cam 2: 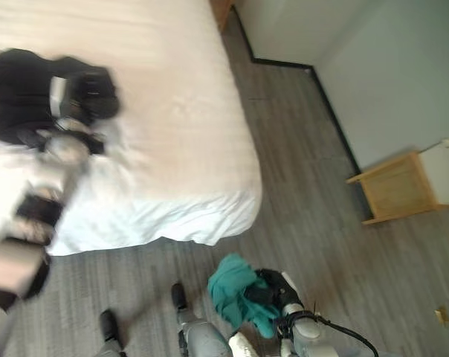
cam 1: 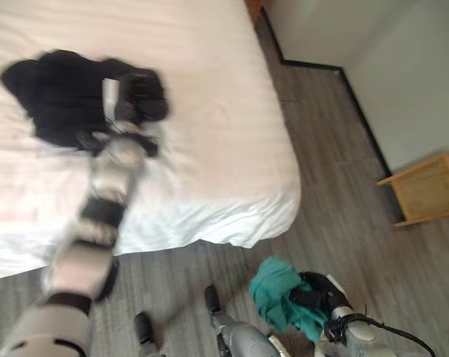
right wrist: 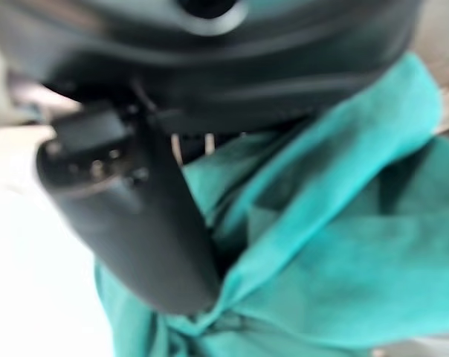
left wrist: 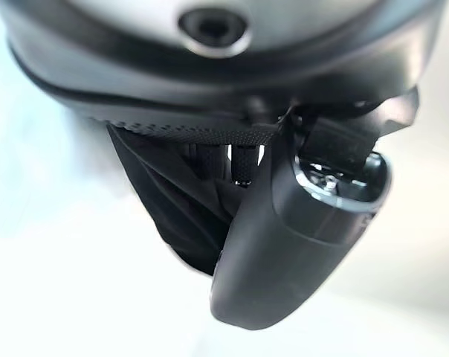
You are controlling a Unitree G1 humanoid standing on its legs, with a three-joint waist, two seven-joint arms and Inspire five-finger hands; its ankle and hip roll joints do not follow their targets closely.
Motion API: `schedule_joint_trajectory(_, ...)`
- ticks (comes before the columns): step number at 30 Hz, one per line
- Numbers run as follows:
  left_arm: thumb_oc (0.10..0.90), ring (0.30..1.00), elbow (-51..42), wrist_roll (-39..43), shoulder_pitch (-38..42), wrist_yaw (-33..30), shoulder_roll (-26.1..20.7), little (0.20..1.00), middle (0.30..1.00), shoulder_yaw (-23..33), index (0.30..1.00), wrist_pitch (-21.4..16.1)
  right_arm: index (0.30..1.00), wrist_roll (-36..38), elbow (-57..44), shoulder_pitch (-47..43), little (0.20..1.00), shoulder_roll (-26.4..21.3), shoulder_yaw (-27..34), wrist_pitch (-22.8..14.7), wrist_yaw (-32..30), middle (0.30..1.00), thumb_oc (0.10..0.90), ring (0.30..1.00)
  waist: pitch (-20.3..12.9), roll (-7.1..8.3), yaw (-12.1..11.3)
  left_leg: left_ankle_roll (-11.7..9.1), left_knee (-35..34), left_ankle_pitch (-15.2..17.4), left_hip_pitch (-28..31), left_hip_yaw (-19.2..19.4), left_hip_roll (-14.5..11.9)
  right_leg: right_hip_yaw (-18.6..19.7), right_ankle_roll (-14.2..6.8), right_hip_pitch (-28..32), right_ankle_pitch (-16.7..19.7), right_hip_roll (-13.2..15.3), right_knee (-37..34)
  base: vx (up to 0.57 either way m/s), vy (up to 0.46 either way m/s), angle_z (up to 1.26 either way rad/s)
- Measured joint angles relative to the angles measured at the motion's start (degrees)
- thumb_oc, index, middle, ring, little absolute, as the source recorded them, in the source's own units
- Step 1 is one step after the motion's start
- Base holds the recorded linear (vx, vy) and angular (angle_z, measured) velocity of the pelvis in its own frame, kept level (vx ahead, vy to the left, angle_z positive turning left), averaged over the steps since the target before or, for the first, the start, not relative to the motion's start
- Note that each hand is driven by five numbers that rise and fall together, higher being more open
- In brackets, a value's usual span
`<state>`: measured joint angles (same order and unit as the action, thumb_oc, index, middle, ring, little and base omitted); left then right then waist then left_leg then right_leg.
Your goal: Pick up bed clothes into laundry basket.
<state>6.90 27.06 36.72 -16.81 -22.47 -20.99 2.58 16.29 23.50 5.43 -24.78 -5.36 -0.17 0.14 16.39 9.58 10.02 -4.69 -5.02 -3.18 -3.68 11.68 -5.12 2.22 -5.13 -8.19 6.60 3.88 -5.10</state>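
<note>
The left robot hand reaches out over the bed, its arm stretched across the white sheet. It sits right on the near edge of a black garment that lies crumpled on the sheet, spreading away from the hand toward the far left side of the bed. In the left wrist view the thumb juts forward and dark cloth is bunched between it and the fingers behind, so this robot hand looks clenched on the black garment, though the blur makes the grip itself hard to read in the head views. Beyond the hand, toward the right, the bed is plain white sheet down to its rounded corner, which hangs over a grey wood-plank floor.

The right robot hand hangs low over the floor, well apart from the bed. It is grasping a teal garment, which bunches to the inner side of the hand and droops below it. The right wrist view shows the thumb pressed into the teal folds, with cloth wrapping round it.

Farther right, against the pale wall, stands a small wooden cabinet, well apart from both hands.
</note>
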Motion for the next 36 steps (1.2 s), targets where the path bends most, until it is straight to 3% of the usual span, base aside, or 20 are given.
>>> schedule_joint_trajectory(1,0.4,0.3,-2.4,0.0,-2.3,2.6,-0.1,0.3,0.3,-2.6,0.3,0.0,0.3,0.0,-0.8,-0.9,0.3,0.0,0.7,0.0,-0.3,0.3,0.4,0.3,0.5,-0.81,-0.2,0.0,0.0,0.0,0.0,-0.1,0.0,-0.3,0.1,0.2,-0.1,-0.1,0.0,0.0,0.0,0.0)
schedule_joint_trajectory(5,0.4,0.3,-5.2,2.3,-8.8,7.9,-1.9,0.3,0.3,-2.7,0.3,0.1,0.3,-0.1,-3.4,-1.8,0.3,-0.1,4.9,-0.5,-0.5,0.3,0.4,0.3,1.8,-3.29,-1.3,0.1,0.0,0.0,1.0,-0.1,-0.1,-0.3,0.3,0.9,-0.5,-0.2,0.0,0.01,-0.028,-0.03)
schedule_joint_trajectory(11,0.4,0.3,-14.6,10.3,-30.4,14.0,-4.3,0.3,0.3,5.5,0.3,-0.5,0.3,-1.3,-5.0,2.7,0.3,-1.8,11.7,-0.4,-2.0,0.3,0.4,0.3,2.5,-8.42,-3.3,0.2,0.0,-0.1,3.2,-1.5,-1.1,-1.7,0.9,3.9,-1.2,-1.0,0.0,-0.01,-0.067,0.11)
schedule_joint_trajectory(14,0.4,0.3,-14.9,14.1,-35.4,15.4,-4.0,0.3,0.3,5.5,0.3,-0.3,0.3,-2.1,-5.1,3.0,0.3,-1.7,12.1,-0.4,-2.1,0.3,0.4,0.3,2.2,-8.98,-3.6,0.3,0.0,-0.1,4.7,-1.3,-1.1,-1.3,1.0,5.2,-1.2,-1.1,0.0,-0.02,-0.056,-0.06)
schedule_joint_trajectory(17,0.4,0.3,-14.6,18.6,-37.3,16.0,-1.1,0.3,0.3,6.2,0.3,-0.4,0.3,-2.3,-7.5,1.1,0.3,-1.2,11.9,-0.4,-2.4,0.3,0.4,0.3,2.4,-8.31,-5.4,0.4,1.3,0.4,7.5,-0.5,-0.7,3.6,1.2,4.6,-1.3,-1.6,1.8,-0.07,-0.032,-0.79)
schedule_joint_trajectory(18,0.4,0.3,-14.4,20.0,-37.3,15.8,-0.7,0.3,0.3,7.7,0.3,-0.7,0.3,-2.2,-8.6,-1.3,0.3,0.4,11.3,-0.4,-2.7,0.3,0.4,0.3,2.9,-6.47,-6.4,3.0,5.6,2.0,7.1,-4.5,0.5,7.4,1.6,3.2,-2.8,-1.2,5.0,-0.13,-0.035,-1.56)
schedule_joint_trajectory(20,0.4,0.3,-14.5,20.1,-37.0,15.8,1.2,0.3,0.3,8.1,0.3,-1.5,0.3,-2.1,-12.1,-2.7,0.3,0.0,10.3,-0.8,-3.0,0.3,0.4,0.3,2.5,-5.39,-7.7,8.5,9.7,7.4,7.1,-21.0,5.0,14.0,1.3,2.5,-2.5,-1.1,5.9,-0.18,0.098,-1.78)
schedule_joint_trajectory(21,0.4,0.3,-14.8,19.8,-36.5,16.0,1.6,0.3,0.3,8.8,0.3,-1.9,0.3,-2.1,-16.2,-2.9,0.3,0.1,10.6,-0.8,-3.1,0.3,0.4,0.3,2.0,-5.76,-8.0,9.0,11.0,9.6,7.4,-29.9,8.8,19.6,0.4,1.1,-2.1,-1.7,6.1,-0.17,0.169,-2.11)
schedule_joint_trajectory(22,0.4,0.3,-15.1,19.6,-36.3,16.5,1.3,0.3,0.3,10.2,0.3,-2.6,0.3,-2.1,-21.2,-2.8,0.3,0.5,11.5,-0.9,-2.8,0.3,0.4,0.3,1.4,-6.24,-6.9,11.5,10.4,11.3,7.0,-28.8,10.4,23.7,-0.8,-0.4,-0.8,-2.4,5.4,-0.11,0.136,-1.91)
schedule_joint_trajectory(24,0.4,0.3,-14.2,19.6,-35.2,16.5,1.0,0.3,0.3,12.4,0.3,-2.9,0.3,-1.9,-24.7,-1.9,0.3,1.1,13.5,-3.3,-3.2,0.3,0.4,0.3,0.2,-5.76,-5.1,9.7,8.1,11.0,6.0,-24.9,10.1,24.9,-3.0,-3.0,-0.6,-2.4,5.6,-0.2,0.1,-1.32)
schedule_joint_trajectory(26,0.4,0.3,-14.6,19.5,-35.7,16.1,0.3,0.3,0.3,13.1,0.3,-3.8,0.3,-1.9,-25.2,0.6,0.3,3.3,16.2,-2.5,-4.2,0.3,0.4,0.3,-2.2,-2.61,-1.6,8.2,9.8,10.6,5.1,-18.8,12.0,27.1,-4.0,-6.0,1.9,-2.6,5.8,-0.19,-0.014,-1.34)
schedule_joint_trajectory(27,0.4,0.3,-15.4,19.5,-37.4,16.1,-1.4,0.3,0.3,15.3,0.3,-4.9,0.3,-1.9,-24.6,-1.0,0.3,4.7,15.8,-2.5,-4.5,0.3,0.4,0.3,-3.3,-1.1,-2.6,8.8,9.2,11.0,4.7,-11.6,10.5,26.2,-4.5,-8.0,4.6,-3.7,4.6,-0.16,-0.106,-2.08)
schedule_joint_trajectory(28,0.4,0.3,-15.1,19.5,-37.7,16.1,-2.0,0.3,0.3,16.2,0.3,-4.8,0.3,-1.9,-24.2,-0.9,0.3,5.2,15.9,-2.6,-4.6,0.3,0.4,0.3,-3.5,-0.52,-3.1,8.8,8.4,11.0,5.1,-9.3,10.3,23.9,-4.3,-8.6,4.7,-4.7,4.6,-0.2,-0.128,-2.45)
schedule_joint_trajectory(29,0.4,0.3,-13.0,19.5,-36.9,15.8,-2.5,0.3,0.3,17.6,0.3,-4.6,0.3,-2.0,-23.4,-0.8,0.3,5.1,16.7,-2.0,-5.7,0.3,0.4,0.3,-2.7,-2.19,-1.4,9.0,8.0,11.2,5.8,-2.8,7.9,5.3,5.2,-9.4,-1.3,-3.5,7.1,-0.21,-0.133,-2.18)
schedule_joint_trajectory(30,0.4,0.3,-11.7,19.5,-36.5,15.7,-2.3,0.3,0.3,17.7,0.3,-4.7,0.3,-2.0,-22.8,-1.0,0.3,5.3,18.0,-1.7,-6.1,0.3,0.4,0.3,-1.5,-4.06,-1.4,9.1,7.4,11.2,7.3,-0.5,6.3,-1.6,5.2,-9.2,-1.4,-2.3,8.4,-0.13,-0.158,-1.78)
schedule_joint_trajectory(32,0.4,0.3,-11.2,19.5,-36.4,14.6,-0.8,0.3,0.3,18.0,0.3,-4.5,0.3,-1.8,-23.0,-0.1,0.3,5.2,19.3,-1.3,-6.9,0.3,0.4,0.3,-0.7,-6.0,-0.7,7.6,6.8,11.5,10.4,4.6,5.4,-2.5,5.3,-7.6,0.1,0.0,11.5,-0.1,-0.258,-1.67)
schedule_joint_trajectory(33,0.4,0.3,-11.2,19.3,-36.4,13.7,0.0,0.3,0.3,18.3,0.3,-4.7,0.3,-1.1,-23.0,0.0,0.3,5.5,19.6,-1.1,-7.3,0.3,0.4,0.3,-0.8,-7.19,-1.4,5.7,7.0,12.7,12.7,7.4,5.0,-3.3,7.1,-5.9,2.3,0.5,13.2,-0.08,-0.24,-1.95)
schedule_joint_trajectory(34,0.4,0.3,-11.6,18.3,-35.9,13.2,0.7,0.3,0.3,19.0,0.3,-4.8,0.3,0.3,-23.2,-0.2,0.3,6.3,19.1,-1.1,-8.2,0.3,0.4,0.3,-1.0,-6.16,-1.4,2.6,13.9,14.6,11.4,10.0,5.3,-3.9,10.0,-4.1,5.5,0.8,10.7,-0.04,-0.26,-1.96)
schedule_joint_trajectory(35,0.4,0.3,-12.3,17.9,-35.7,12.7,0.9,0.3,0.3,19.6,0.3,-5.4,0.3,1.1,-23.4,-1.4,0.3,7.6,18.6,-1.1,-8.4,0.3,0.4,0.3,-0.9,-4.41,-2.9,2.2,21.9,14.6,8.1,11.3,4.5,-4.7,11.6,-4.0,6.7,2.1,9.0,0.02,-0.228,-1.53)
schedule_joint_trajectory(36,0.4,0.3,-12.5,17.8,-34.8,12.6,0.9,0.3,0.3,19.5,0.3,-5.7,0.3,1.9,-24.6,-1.5,0.3,7.9,18.7,-1.2,-8.6,0.3,0.4,0.3,-0.9,-3.54,-2.6,3.6,24.7,15.7,5.4,9.5,4.5,-3.8,10.9,-3.2,6.5,3.2,7.1,0.05,-0.33,-0.94)
